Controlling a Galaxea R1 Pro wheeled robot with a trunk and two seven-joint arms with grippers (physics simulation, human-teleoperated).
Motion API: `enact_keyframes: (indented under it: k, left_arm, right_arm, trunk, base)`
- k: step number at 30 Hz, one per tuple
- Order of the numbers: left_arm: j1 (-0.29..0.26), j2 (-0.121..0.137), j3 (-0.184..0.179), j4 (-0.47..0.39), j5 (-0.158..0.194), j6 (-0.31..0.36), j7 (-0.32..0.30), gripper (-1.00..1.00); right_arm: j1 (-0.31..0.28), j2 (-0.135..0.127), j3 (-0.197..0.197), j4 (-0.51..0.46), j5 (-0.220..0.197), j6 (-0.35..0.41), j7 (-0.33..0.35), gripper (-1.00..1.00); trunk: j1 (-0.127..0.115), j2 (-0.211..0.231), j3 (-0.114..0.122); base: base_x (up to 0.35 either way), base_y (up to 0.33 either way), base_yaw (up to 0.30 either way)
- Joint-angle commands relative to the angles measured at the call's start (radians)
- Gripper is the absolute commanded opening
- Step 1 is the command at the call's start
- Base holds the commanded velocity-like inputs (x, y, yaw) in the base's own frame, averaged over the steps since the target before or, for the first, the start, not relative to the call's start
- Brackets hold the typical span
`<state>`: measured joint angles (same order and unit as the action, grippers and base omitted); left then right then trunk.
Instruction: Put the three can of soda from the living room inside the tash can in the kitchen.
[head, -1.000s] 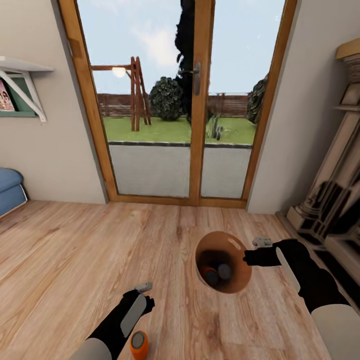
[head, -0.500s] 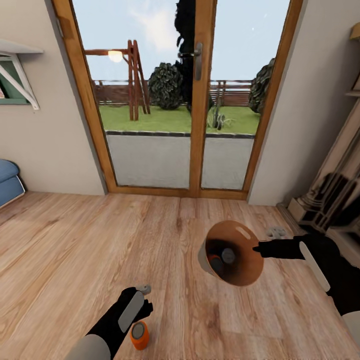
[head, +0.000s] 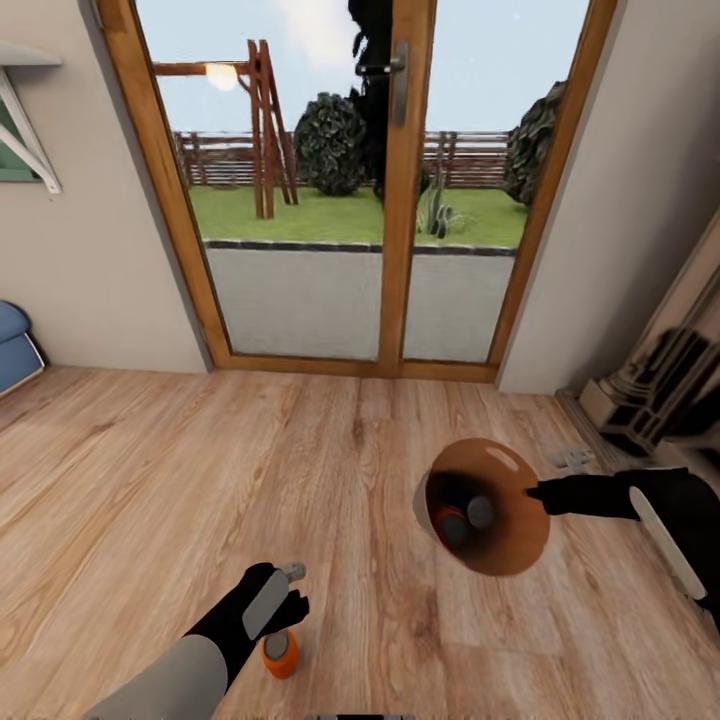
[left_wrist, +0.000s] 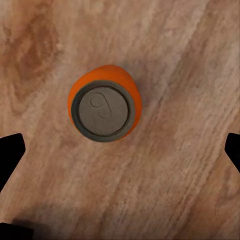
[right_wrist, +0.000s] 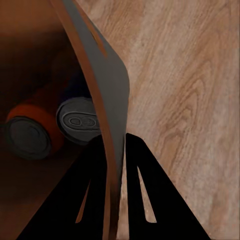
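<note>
The grey, tan-lined trash can (head: 497, 552) hangs tilted above the wood floor, mouth toward me. My right gripper (head: 538, 492) is shut on its rim; in the right wrist view the fingers (right_wrist: 137, 170) pinch the bin wall (right_wrist: 112, 95). Inside lie an orange soda can (head: 450, 523) (right_wrist: 30, 131) and a dark blue, silver-topped can (head: 480, 512) (right_wrist: 80, 120). A second orange can (head: 281, 653) stands upright on the floor, partly under my left gripper (head: 286, 606). In the left wrist view that can (left_wrist: 104, 109) sits between the spread fingertips (left_wrist: 10, 155), and the left gripper (left_wrist: 120, 152) is open above it.
Wood-framed glass doors (head: 390, 200) stand straight ahead with a garden behind. The stone fireplace (head: 655, 390) runs along the right wall. A blue sofa corner (head: 14, 348) and a wall shelf bracket (head: 28, 130) are at the left. Plank floor (head: 150, 480) stretches between them.
The view has tilted down a little. My right gripper has lifted the bin, tipped its mouth toward me and carried it right. My left gripper has come over the orange can.
</note>
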<state>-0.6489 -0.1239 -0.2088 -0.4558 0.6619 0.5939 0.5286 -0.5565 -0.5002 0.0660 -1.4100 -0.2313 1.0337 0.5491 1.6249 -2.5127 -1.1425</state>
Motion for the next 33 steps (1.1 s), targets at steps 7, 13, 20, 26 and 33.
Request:
enact_keyframes:
  k: [7, 13, 20, 26, 33]
  left_arm:
    - [-0.001, 0.0, -0.006, 0.004, -0.002, -0.01, -0.006, 1.0]
    - [-0.002, 0.0, -0.01, 0.005, -0.004, -0.027, -0.006, 1.0]
    - [-0.004, 0.001, -0.029, 0.004, -0.006, -0.034, -0.007, 1.0]
    - [-0.02, 0.007, -0.034, 0.003, -0.006, -0.061, -0.02, 1.0]
    - [-0.038, 0.031, -0.035, 0.003, -0.008, -0.066, -0.065, 1.0]
  right_arm:
    - [0.012, -0.055, 0.004, -0.017, -0.141, 0.014, 0.009, -1.0]
    - [0.007, -0.059, 0.009, 0.071, -0.146, 0.014, 0.009, -1.0]
    - [0.006, -0.06, 0.009, 0.091, -0.147, 0.014, 0.009, -1.0]
    - [0.007, -0.061, 0.009, 0.08, -0.148, 0.014, 0.009, -1.0]
    - [0.007, -0.061, 0.009, 0.073, -0.148, 0.014, 0.009, -1.0]
  trunk:
    - [0.003, -0.002, -0.027]
    - [0.006, -0.003, -0.05]
    - [0.009, -0.005, -0.077]
    - [0.012, -0.006, -0.101]
    - [0.015, -0.008, -0.128]
  base:
    - [0.0, 0.0, 0.0]
    - [0.0, 0.0, 0.0]
    - [0.0, 0.0, 0.0]
    - [0.0, 0.0, 0.0]
    - [0.0, 0.0, 0.0]
